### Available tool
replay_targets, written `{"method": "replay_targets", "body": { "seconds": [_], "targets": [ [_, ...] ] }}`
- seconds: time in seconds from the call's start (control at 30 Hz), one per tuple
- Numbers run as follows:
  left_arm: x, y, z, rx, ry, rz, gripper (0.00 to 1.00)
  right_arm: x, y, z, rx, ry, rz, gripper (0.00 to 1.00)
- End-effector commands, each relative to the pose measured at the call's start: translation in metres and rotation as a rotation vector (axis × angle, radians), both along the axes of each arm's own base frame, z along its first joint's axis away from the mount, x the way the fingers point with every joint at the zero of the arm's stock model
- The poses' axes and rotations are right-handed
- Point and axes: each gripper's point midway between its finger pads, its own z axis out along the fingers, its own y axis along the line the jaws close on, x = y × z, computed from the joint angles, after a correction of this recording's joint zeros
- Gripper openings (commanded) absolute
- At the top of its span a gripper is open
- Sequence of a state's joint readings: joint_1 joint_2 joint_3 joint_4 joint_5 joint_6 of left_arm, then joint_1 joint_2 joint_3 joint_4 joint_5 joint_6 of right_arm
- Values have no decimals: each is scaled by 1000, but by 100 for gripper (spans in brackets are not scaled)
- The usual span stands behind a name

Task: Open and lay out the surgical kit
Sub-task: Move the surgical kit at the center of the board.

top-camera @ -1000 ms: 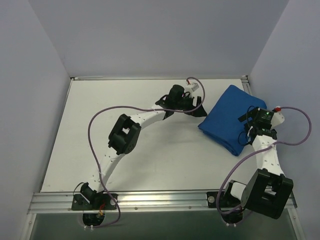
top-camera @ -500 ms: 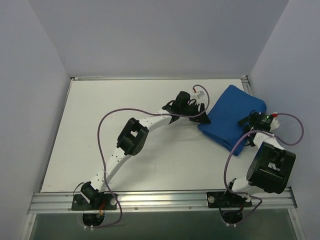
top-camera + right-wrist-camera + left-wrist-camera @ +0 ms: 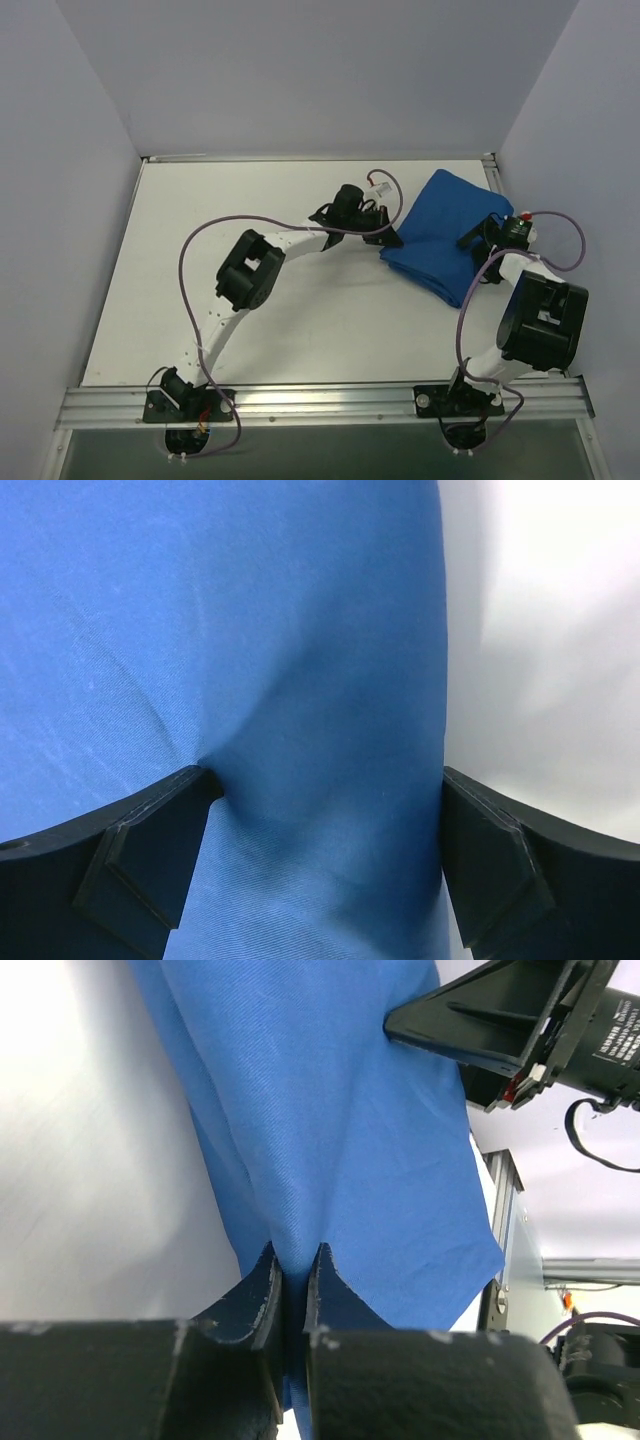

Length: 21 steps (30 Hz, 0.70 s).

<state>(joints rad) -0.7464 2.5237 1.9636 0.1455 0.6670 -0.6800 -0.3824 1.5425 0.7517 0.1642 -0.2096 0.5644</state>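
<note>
The surgical kit (image 3: 440, 225) is a folded royal-blue cloth bundle at the table's back right; the tray and instruments are hidden inside. My left gripper (image 3: 390, 238) reaches to its left edge. In the left wrist view the left gripper (image 3: 292, 1270) is shut, pinching a ridge of the blue cloth (image 3: 340, 1110). My right gripper (image 3: 472, 240) rests on the bundle's right side. In the right wrist view the right gripper (image 3: 325, 820) stands wide open astride a fold of cloth (image 3: 300, 660); its left finger (image 3: 150, 830) dents the fabric.
The white table (image 3: 300, 320) is boxed in by grey walls on three sides. A metal rail (image 3: 493, 175) runs along the right edge close to the bundle, and another rail (image 3: 320, 400) crosses the front by the arm bases.
The left gripper has shut on the cloth's left edge, and the bundle has shifted left and back. The right gripper has moved left onto the cloth and narrowed slightly.
</note>
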Motion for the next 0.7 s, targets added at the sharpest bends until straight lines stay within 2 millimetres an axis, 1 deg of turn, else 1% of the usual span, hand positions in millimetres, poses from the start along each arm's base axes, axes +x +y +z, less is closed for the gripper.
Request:
{"method": "replay_targets", "body": {
  "seconds": [0.0,0.03,0.1,0.13,0.17,0.2,0.23,0.27,0.3,0.33,0.37,0.4,0.47,0.5,0.57,0.6,0.63,0.67],
  "targets": [
    [14,51,-15,96,63,125,2,15,19,4,-40,19,105,90],
    [8,66,-22,129,85,158,2,18,33,1,-36,26,145,89],
    [-2,81,-28,162,121,190,2,24,51,1,-19,17,206,88],
    [-2,90,-18,168,111,223,2,24,60,-3,-15,28,233,88],
    [-17,106,-38,214,157,240,2,26,78,-3,-22,26,291,88],
    [-22,113,-26,209,153,262,2,28,88,-5,-28,30,324,88],
    [-28,122,-27,222,158,281,2,29,98,-6,-36,32,356,88],
    [-42,141,-48,275,190,316,2,29,118,-8,-47,38,419,88],
    [-46,147,-33,256,183,343,2,30,126,-12,-52,48,440,88],
    [-50,153,-31,245,179,360,2,30,134,-13,-49,50,463,88],
    [-63,171,-48,288,216,387,2,27,157,-16,-49,49,526,88],
    [-65,178,-35,270,212,413,2,28,168,-19,-49,47,553,88],
    [-70,197,-38,298,228,471,2,27,185,-23,-60,50,593,88],
    [-79,208,-37,303,253,493,2,25,205,-28,-61,47,645,88],
    [-85,223,-39,320,282,526,2,27,224,-30,-67,36,692,88],
    [-87,236,-37,329,286,564,2,22,243,-38,-70,46,737,88],
    [-90,246,-39,350,302,590,2,23,253,-39,-67,43,753,88],
    [-91,254,-40,357,316,611,2,27,264,-36,-65,27,771,88]
  ]
}}
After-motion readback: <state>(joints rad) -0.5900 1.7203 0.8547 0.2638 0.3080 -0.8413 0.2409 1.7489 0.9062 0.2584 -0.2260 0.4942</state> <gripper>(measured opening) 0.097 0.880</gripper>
